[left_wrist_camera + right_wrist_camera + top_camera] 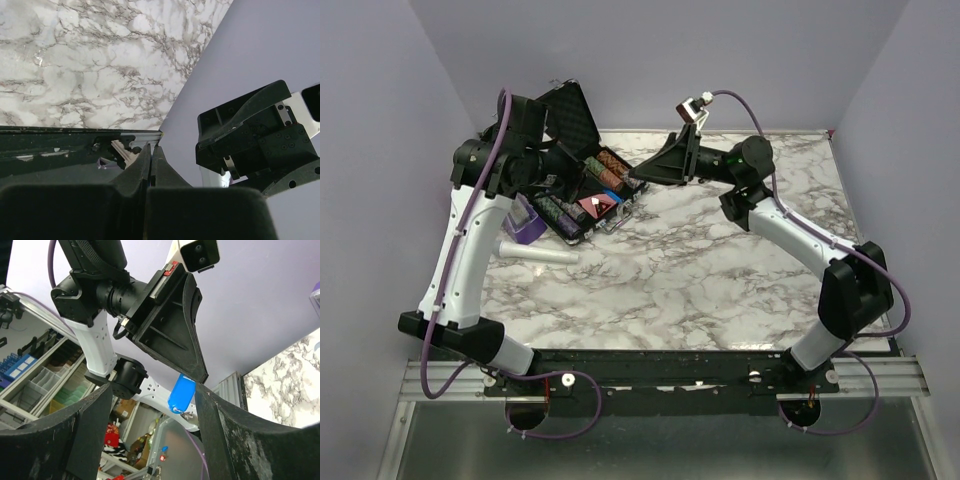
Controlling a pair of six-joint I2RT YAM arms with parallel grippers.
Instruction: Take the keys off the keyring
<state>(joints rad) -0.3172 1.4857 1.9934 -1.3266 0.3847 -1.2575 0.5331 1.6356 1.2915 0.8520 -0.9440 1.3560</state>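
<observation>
While the right gripper stands with its fingers wide apart and grips nothing, the keyring hangs just beyond them, off the table. Its blue tag is pinched at the top by the closed tips of the left gripper. Small silvery keys dangle under the tag. Farther back, an open black case sits on the marble.
</observation>
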